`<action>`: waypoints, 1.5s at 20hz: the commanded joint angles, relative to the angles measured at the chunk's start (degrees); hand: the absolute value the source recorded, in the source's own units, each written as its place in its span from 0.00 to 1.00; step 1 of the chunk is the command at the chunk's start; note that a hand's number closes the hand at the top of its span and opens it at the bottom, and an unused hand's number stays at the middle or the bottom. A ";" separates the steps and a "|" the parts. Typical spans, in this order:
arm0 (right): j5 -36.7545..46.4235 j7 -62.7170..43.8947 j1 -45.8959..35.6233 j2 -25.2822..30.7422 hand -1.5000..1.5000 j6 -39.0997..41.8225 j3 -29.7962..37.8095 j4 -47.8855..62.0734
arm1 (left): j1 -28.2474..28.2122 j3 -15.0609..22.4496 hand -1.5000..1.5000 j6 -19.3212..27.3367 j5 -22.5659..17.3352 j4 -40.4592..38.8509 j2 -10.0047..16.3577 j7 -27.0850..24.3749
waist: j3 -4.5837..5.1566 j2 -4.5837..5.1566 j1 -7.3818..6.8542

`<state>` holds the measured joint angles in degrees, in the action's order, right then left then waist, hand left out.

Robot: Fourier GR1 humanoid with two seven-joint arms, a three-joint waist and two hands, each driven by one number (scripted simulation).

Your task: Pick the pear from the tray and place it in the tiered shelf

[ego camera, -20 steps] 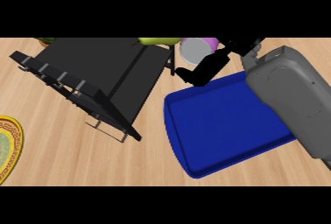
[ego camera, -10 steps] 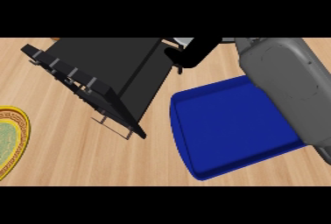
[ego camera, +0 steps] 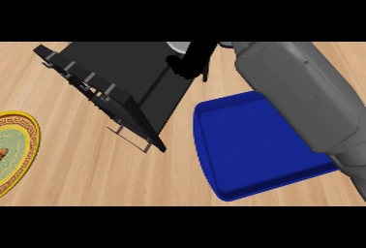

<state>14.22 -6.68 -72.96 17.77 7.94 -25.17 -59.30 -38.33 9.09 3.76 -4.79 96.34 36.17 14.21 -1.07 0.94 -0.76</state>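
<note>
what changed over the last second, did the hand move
The right robot hand has moved left, from near the tray to over the right side of the tiered shelf. The pear that showed at the top edge a second ago is out of sight; whether the hand holds it is unclear. The tray, shelf and plate keep their layout, only sliding slightly right in the view.

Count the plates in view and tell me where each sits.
1. A yellow-rimmed plate lies at the view's left edge, partly cut off, left of the black shelf. More could be hidden under the right forearm.
</note>
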 commanded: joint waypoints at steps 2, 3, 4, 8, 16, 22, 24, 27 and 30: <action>1.60 -0.29 -1.47 -4.40 1.00 -0.21 -2.31 4.12 | 14.38 2.59 0.50 -0.84 -2.48 8.11 -6.95 -6.81 | 1.92 0.62 0.47; 2.11 -0.40 -1.56 -4.85 1.00 -0.34 -2.68 4.68 | 14.48 2.31 0.50 -0.98 -2.26 8.36 -6.69 -7.12 | 1.92 0.64 0.20; 2.39 -0.38 -1.34 -5.02 1.00 0.56 -3.35 5.10 | 14.57 2.08 0.50 -1.12 -2.53 8.07 -6.82 -6.76 | 1.86 0.52 0.45; -2.93 0.74 0.57 -8.17 1.00 3.22 -0.06 7.32 | 14.54 1.95 0.50 -1.44 -2.25 7.60 -7.23 -6.69 | 1.69 1.22 -0.02; -16.61 -2.25 4.39 -15.81 0.00 5.93 12.03 12.44 | 13.15 1.63 0.50 -2.15 -1.46 7.65 -7.23 -6.80 | 1.56 1.55 -0.64; -21.25 -1.38 2.09 -16.38 0.00 0.44 21.65 13.54 | 13.88 1.07 0.50 -2.87 -1.75 7.42 -7.91 -6.72 | 1.45 0.83 0.65; -21.81 -1.65 1.01 -15.93 0.00 -2.29 24.22 13.86 | 14.04 0.84 0.50 -2.20 -1.34 7.18 -8.59 -6.74 | 1.55 0.69 1.07; -22.78 -1.12 0.46 -14.79 0.00 -7.05 28.27 13.79 | 13.46 0.67 0.50 -2.52 -1.66 7.32 -9.15 -6.83 | 1.54 0.24 2.21; -22.20 -1.10 0.20 -11.70 0.00 -10.83 31.03 15.28 | 12.97 -0.17 0.50 -2.32 -1.67 7.28 -9.20 -6.12 | 1.58 0.52 3.23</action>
<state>-7.57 -8.40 -73.87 4.52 1.92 2.08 -47.13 -38.75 6.79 1.25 -3.56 96.49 33.42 14.72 -1.15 0.29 -0.33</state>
